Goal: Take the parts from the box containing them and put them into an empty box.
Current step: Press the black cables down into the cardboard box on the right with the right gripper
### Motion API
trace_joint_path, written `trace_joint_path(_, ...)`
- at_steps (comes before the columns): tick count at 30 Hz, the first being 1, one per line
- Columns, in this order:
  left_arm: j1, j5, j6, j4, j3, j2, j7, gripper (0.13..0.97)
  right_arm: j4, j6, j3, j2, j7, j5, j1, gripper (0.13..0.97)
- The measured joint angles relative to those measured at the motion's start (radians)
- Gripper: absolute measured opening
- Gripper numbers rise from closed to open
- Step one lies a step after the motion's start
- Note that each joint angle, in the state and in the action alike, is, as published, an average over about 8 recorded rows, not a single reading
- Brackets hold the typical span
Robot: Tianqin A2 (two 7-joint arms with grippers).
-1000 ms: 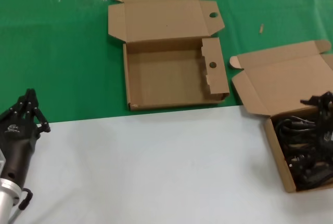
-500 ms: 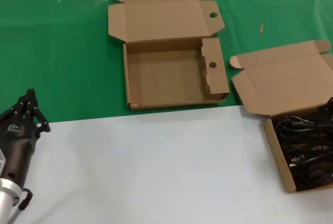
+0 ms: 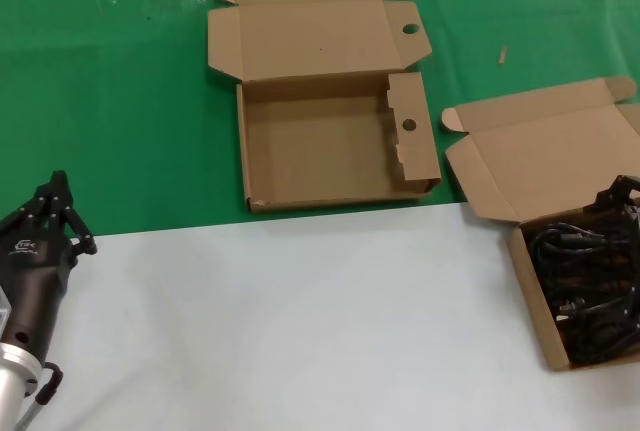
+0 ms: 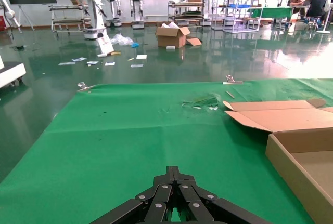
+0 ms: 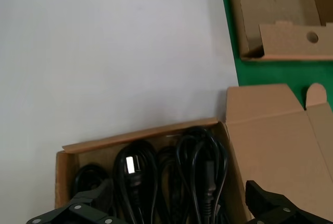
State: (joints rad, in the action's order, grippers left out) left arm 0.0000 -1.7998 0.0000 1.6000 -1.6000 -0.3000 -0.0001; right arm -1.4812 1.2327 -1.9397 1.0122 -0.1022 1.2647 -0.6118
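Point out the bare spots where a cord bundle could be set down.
The empty box has a bare floor left of its holed partition. The white surface between the left gripper and the box containing them is bare. That box is crowded with the parts.

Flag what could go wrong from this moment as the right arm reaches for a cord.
1. The parts lie coiled and overlapping in the box containing them, so the open right gripper may snag two bundles at once.
2. That box sits at the table's right edge; a lift could drag it.
3. The empty box lies at the upper middle, past a partition that could catch a cord.
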Motion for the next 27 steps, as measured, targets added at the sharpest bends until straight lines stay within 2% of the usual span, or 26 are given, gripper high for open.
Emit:
trace_joint_path(7,0.0,0.0,0.0,0.0,0.0,0.0,0.0,0.14,0.068,-0.002,-0.024,-0.025,0.016,-0.016,-0.04,0.859)
trace_joint_path(15,0.0,0.0,0.0,0.0,0.0,0.0,0.0,0.14,0.142,-0.024,-0.041,-0.054,0.041,-0.022,-0.066,0.707)
trace_joint_path(16,0.0,0.0,0.0,0.0,0.0,0.0,0.0,0.14,0.153,-0.027,-0.043,-0.058,0.045,-0.023,-0.07,0.707)
trace_joint_path(24,0.0,0.0,0.0,0.0,0.0,0.0,0.0,0.14,0.255,-0.048,-0.064,-0.1,0.097,-0.029,-0.115,0.494)
trace_joint_path(27,0.0,0.0,0.0,0.0,0.0,0.0,0.0,0.14,0.292,-0.053,-0.073,-0.114,0.114,-0.033,-0.136,0.448)
